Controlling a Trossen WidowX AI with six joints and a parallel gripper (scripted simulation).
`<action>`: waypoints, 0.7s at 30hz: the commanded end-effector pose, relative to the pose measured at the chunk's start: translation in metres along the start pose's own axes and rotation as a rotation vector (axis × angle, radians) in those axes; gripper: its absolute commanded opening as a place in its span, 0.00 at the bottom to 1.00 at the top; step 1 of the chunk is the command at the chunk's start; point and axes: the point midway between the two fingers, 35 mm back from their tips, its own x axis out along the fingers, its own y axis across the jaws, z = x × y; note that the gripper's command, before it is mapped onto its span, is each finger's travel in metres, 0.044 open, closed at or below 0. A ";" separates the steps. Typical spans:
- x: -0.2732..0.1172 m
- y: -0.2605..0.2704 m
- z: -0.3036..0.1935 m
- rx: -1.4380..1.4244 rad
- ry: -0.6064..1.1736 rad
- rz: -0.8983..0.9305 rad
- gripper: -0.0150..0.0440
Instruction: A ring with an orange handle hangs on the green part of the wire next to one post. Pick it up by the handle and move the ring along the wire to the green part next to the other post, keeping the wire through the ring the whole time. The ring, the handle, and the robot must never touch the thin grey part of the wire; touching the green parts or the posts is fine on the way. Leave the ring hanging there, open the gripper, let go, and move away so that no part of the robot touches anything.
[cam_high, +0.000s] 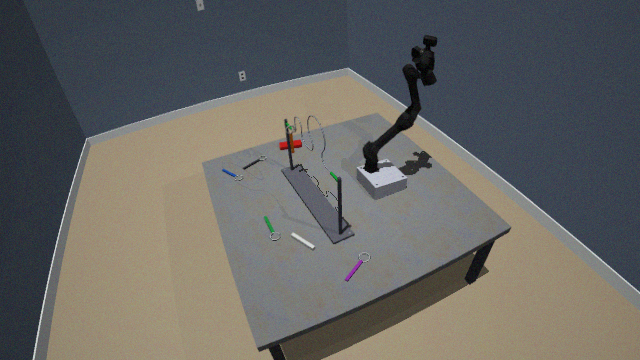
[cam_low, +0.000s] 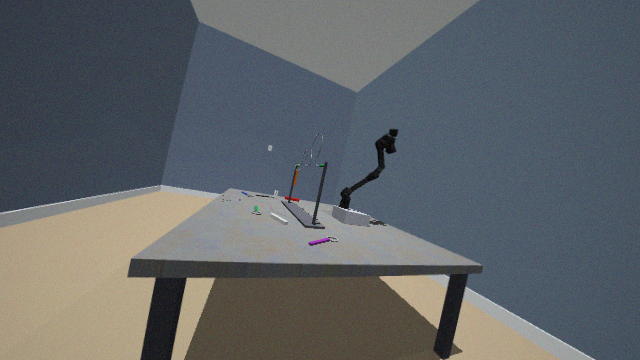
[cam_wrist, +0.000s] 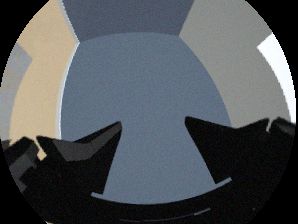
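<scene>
The orange handle (cam_high: 292, 143) (cam_low: 295, 178) hangs down beside the far post (cam_high: 290, 159) (cam_low: 291, 190). Its small ring is at the far green part (cam_high: 288, 125) of the wire; how the wire passes through it is too small to tell. The thin grey wire (cam_high: 324, 144) rises and dips in loops and runs to the near green part (cam_high: 334, 176) (cam_low: 321, 165) at the near post (cam_high: 340, 205) (cam_low: 320, 194). My gripper (cam_wrist: 153, 123) is open and empty, held high above the table on the robot-base side, well away from the ring and the wire. Only walls, floor, ceiling and a table corner show behind its fingers.
The posts stand on a dark base plate (cam_high: 312, 205). A red block (cam_high: 298, 144) (cam_low: 292, 199) lies behind the far post. Blue (cam_high: 229, 173), black (cam_high: 252, 163), green (cam_high: 269, 225) and purple (cam_high: 354, 270) handles with rings and a white bar (cam_high: 303, 241) lie on the table.
</scene>
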 end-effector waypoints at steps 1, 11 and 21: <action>0.000 -0.001 0.001 -0.003 0.000 -0.002 0.89; -0.035 -0.046 0.050 -0.277 0.058 -0.145 0.53; -0.079 -0.091 0.105 -0.596 0.212 -0.317 0.53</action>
